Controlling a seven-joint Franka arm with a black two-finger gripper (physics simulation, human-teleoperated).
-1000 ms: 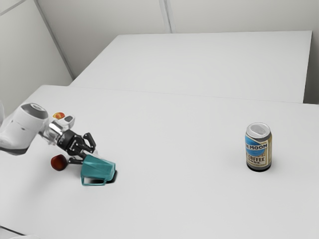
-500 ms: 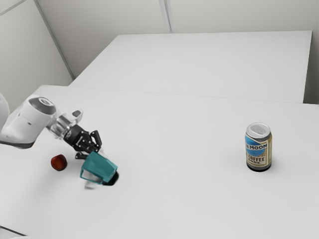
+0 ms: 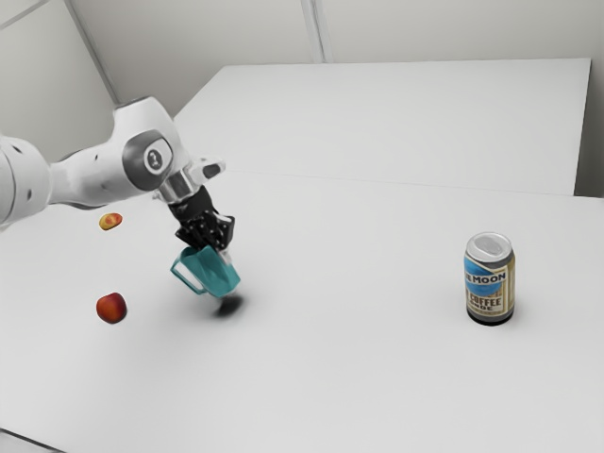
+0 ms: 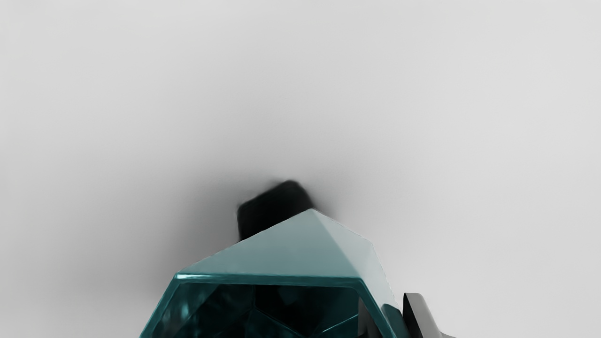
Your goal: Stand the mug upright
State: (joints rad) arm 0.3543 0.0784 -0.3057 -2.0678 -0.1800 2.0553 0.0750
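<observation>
The teal mug [image 3: 214, 274] hangs tilted just over the table, a dark shadow below it and its handle toward the exterior view's left. My gripper [image 3: 220, 249] is above it, pointing steeply down and shut on its wall near the rim. In the wrist view the faceted mug [image 4: 281, 260] has its open mouth toward my hand. There my gripper [image 4: 387, 319] has one finger inside the mug and the other outside, with the wall between them. Part of the mug's body and its base are hidden in that view.
A dark red fruit [image 3: 111, 308] and an orange-yellow fruit [image 3: 110, 221] lie on the white table [image 3: 359, 377], to the exterior view's left of the mug. A drink can [image 3: 490, 280] stands far to the exterior view's right.
The mug has risen off the table with my gripper and shifted toward the exterior view's right and back. My hand has swung to point more steeply down, and the mug's tilt has changed.
</observation>
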